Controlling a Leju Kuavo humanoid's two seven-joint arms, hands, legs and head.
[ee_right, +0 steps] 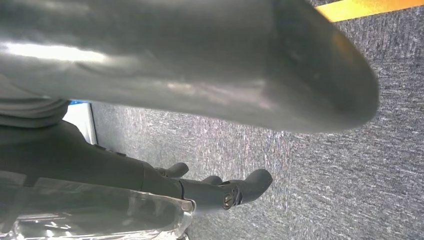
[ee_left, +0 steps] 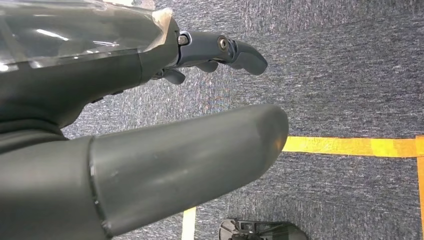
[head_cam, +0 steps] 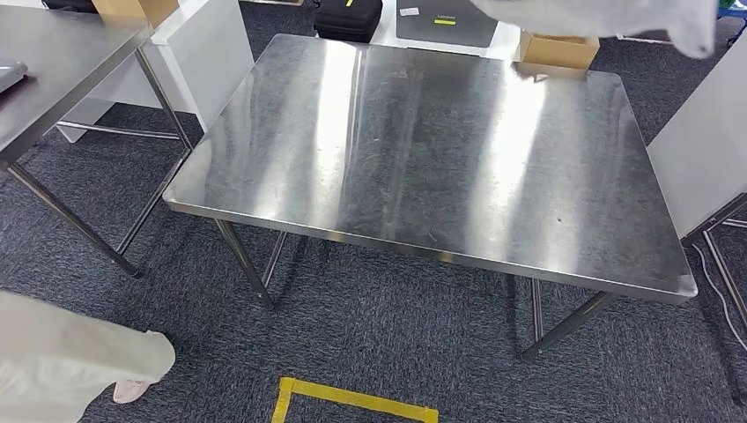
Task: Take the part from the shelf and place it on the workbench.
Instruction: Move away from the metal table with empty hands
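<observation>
Worktop (head_cam: 423,150) of brushed stainless steel, rectangular and standing on thin metal legs, is occupying the centre of the head view and is carrying no part on its surface. A second steel table (head_cam: 53,84) is standing at the upper left of the frame, and a cardboard box (head_cam: 557,50) is lying on the floor beyond the far right corner of the worktop. A strip of yellow floor tape (head_cam: 352,398) is marking the dark grey carpet (head_cam: 370,308) at the lower centre, just in front of the robot. A person's pale trouser leg and shoe (head_cam: 75,361) are entering at the lower left, and a blurred pale sleeve (head_cam: 608,18) is crossing the upper right.

In the left wrist view the left hand (ee_left: 150,130) is hanging over the carpet, its thick grey thumb extended and its darker fingers (ee_left: 225,52) loosely spread, grasping nothing. In the right wrist view the right hand (ee_right: 200,125) is hanging likewise above carpet and tape, fingers (ee_right: 235,190) apart and released, with nothing between them.

The part cannot be found in any of the three views, and the shelf is likewise lying outside them, so the part's location cannot be told. Judged from this, the task appears to be at its very start: the part is presumably sitting on the shelf, not yet fetched. Reaching the shelf, grasping the part, carrying it to the worktop and setting it down are all remaining.
</observation>
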